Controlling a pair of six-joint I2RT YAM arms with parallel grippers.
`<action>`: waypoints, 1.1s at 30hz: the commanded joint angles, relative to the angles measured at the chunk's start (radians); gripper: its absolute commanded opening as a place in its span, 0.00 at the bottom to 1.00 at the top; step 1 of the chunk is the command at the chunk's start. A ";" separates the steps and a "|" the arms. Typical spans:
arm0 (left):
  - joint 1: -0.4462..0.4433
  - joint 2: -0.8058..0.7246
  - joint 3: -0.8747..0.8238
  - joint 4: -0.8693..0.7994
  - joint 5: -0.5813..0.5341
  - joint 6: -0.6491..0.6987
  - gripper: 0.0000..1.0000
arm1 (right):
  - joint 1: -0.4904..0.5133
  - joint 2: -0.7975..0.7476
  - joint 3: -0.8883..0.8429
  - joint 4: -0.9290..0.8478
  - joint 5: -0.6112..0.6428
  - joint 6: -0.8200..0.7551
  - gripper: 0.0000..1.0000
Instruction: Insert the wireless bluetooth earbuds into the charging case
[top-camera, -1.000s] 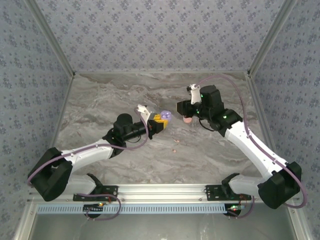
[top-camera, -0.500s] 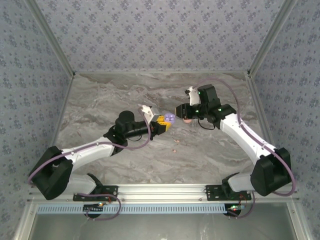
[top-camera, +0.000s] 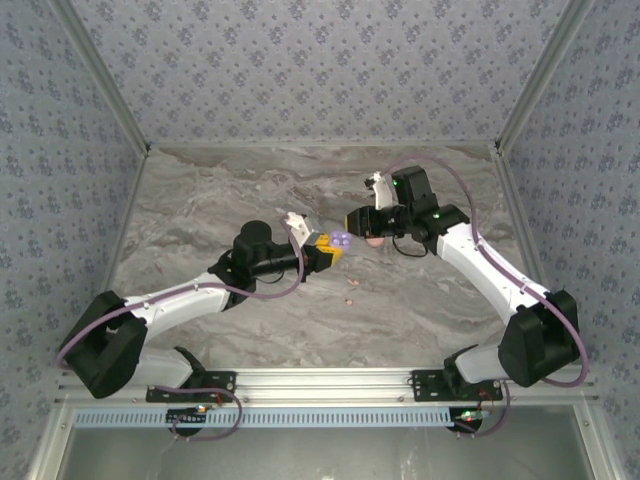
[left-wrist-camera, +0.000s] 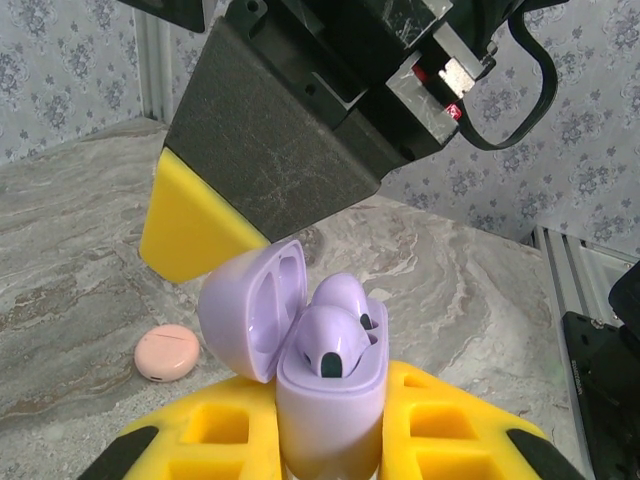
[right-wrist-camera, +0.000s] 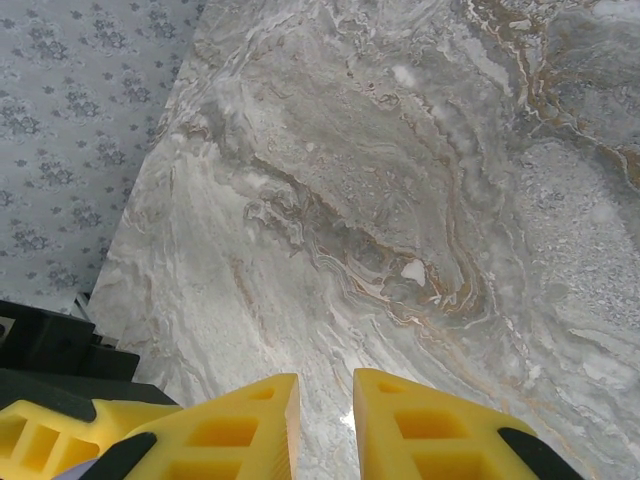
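Left gripper (top-camera: 328, 246) clamped on the lilac charging case (left-wrist-camera: 330, 425). Both lilac earbuds (left-wrist-camera: 330, 345) sit in its wells, lid (left-wrist-camera: 250, 310) hinged open. Insertion looks complete; next, press the lid down. Right gripper (right-wrist-camera: 326, 420), jaws nearly together and empty, just behind the lid. Pink case (left-wrist-camera: 167, 352) lies beyond the charging case, two small pink earbuds on the table (right-wrist-camera: 400, 200) nearby.

The top camera hangs high behind the arm bases, looking down and away toward the far wall, with the whole table (top-camera: 200, 200) in sight. The left wrist camera looks rightward from just behind the left gripper (left-wrist-camera: 330, 430), very close on the lilac case (left-wrist-camera: 325, 400), which the top view also takes in. The right wrist camera looks steeply down past the right gripper (right-wrist-camera: 325, 420) onto the marble.
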 joint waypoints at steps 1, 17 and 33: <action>-0.007 0.009 0.035 -0.005 -0.007 0.016 0.19 | 0.017 -0.004 0.034 -0.029 -0.053 -0.019 0.24; -0.007 0.010 0.029 -0.020 -0.176 -0.029 0.19 | 0.050 -0.021 0.050 -0.067 -0.073 -0.073 0.25; -0.004 -0.007 0.029 -0.020 -0.231 -0.045 0.19 | 0.083 0.003 0.096 -0.142 -0.100 -0.132 0.26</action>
